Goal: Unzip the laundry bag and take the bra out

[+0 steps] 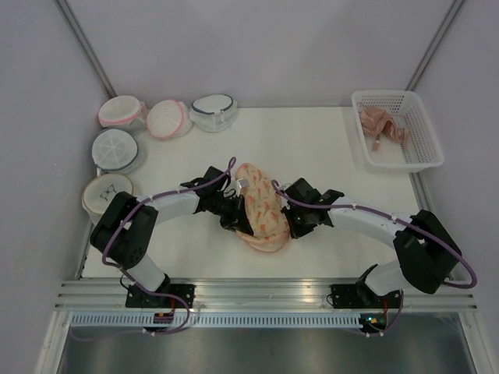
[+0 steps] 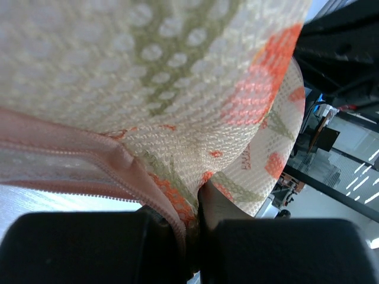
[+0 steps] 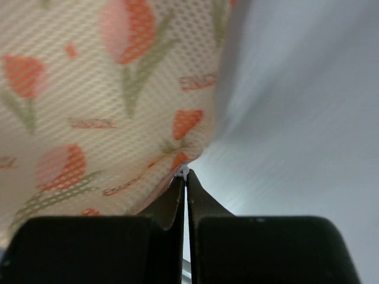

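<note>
The laundry bag (image 1: 261, 206), cream-peach mesh with orange tulip print and a pink zip edge, lies mid-table between my two grippers. My left gripper (image 1: 234, 212) is shut on the bag's edge by the pink zip (image 2: 118, 171); the mesh (image 2: 177, 89) fills the left wrist view. My right gripper (image 1: 295, 222) is shut on the small white zip pull (image 3: 184, 172) at the bag's edge; the printed mesh (image 3: 106, 106) fills the upper left of the right wrist view. The bra is hidden.
Several round white mesh bags with coloured rims sit at the back left (image 1: 168, 118) and along the left edge (image 1: 117, 148). A white basket (image 1: 425, 128) at the back right holds a peach-pink garment (image 1: 382, 125).
</note>
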`<state>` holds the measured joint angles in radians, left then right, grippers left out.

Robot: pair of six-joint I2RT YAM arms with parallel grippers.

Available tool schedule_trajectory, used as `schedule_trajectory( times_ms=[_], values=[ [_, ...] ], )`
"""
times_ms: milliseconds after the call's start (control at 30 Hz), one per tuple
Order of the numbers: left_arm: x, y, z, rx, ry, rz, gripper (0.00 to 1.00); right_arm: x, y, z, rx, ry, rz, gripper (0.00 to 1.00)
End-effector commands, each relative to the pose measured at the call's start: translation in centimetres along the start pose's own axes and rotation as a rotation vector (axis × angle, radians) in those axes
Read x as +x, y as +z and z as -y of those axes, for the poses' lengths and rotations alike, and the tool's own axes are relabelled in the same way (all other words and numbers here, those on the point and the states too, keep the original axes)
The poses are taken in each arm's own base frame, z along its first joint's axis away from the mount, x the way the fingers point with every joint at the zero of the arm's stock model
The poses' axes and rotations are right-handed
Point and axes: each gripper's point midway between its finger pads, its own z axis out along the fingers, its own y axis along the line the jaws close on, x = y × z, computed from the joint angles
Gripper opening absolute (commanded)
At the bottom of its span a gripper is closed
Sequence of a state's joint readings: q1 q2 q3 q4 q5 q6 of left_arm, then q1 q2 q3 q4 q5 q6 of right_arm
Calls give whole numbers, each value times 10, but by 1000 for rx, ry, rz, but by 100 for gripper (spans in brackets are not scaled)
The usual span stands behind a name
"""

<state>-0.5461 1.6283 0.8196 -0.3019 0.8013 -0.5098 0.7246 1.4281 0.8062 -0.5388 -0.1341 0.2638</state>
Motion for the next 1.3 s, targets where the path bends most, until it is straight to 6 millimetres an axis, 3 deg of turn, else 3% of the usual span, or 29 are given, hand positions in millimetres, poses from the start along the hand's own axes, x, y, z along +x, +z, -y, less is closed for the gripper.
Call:
schedule_trajectory(
  times_ms=[0, 67, 133, 200, 333, 467, 533, 567, 600, 633, 700, 733, 833, 1033, 1133, 1267],
  values=[
    [13, -7, 25, 112, 103, -53, 2, -31, -8, 42, 268, 58, 94, 0],
    [15, -8, 25, 112, 99, -56, 2, -38, -14, 52, 340, 86, 125, 0],
    [18, -8, 24, 111, 96, -58, 2, -47, -27, 75, 491, 138, 189, 1],
    [20, -8, 24, 113, 92, -65, 2, -51, -31, 80, 528, 145, 206, 0],
    [20, -7, 25, 126, 94, -73, 2, -60, -26, 84, 538, 152, 225, 0],
    [16, -8, 25, 114, 94, -60, 2, -66, -16, 74, 478, 150, 218, 0],
    [10, -6, 20, 75, 92, -34, 9, -69, -20, 69, 450, 146, 231, 3],
    [8, -6, 19, 59, 84, -26, 17, -70, -25, 68, 447, 146, 240, 39],
    [4, -6, 16, 38, 76, -12, 39, -70, -28, 68, 448, 146, 242, 49],
    [-3, -5, 10, -8, 74, 18, 48, -69, -32, 68, 453, 145, 245, 54],
    [-9, -5, 7, -42, 51, 45, 64, -67, -41, 68, 457, 147, 253, 90],
    [-13, -5, 3, -71, 46, 66, 65, -66, -45, 69, 460, 150, 253, 98],
    [-24, -10, -1, -136, -18, 135, 67, -62, -54, 64, 440, 153, 263, 98],
    [-43, -47, -3, -266, -121, 405, 70, -74, -66, 11, 239, 65, 341, 98],
    [-40, -66, 6, -245, -167, 520, 73, -81, -73, -18, 125, 28, 370, 98],
    [-24, -72, 1, -230, -209, 553, 74, -86, -82, -29, 99, 36, 397, 98]
  ],
)
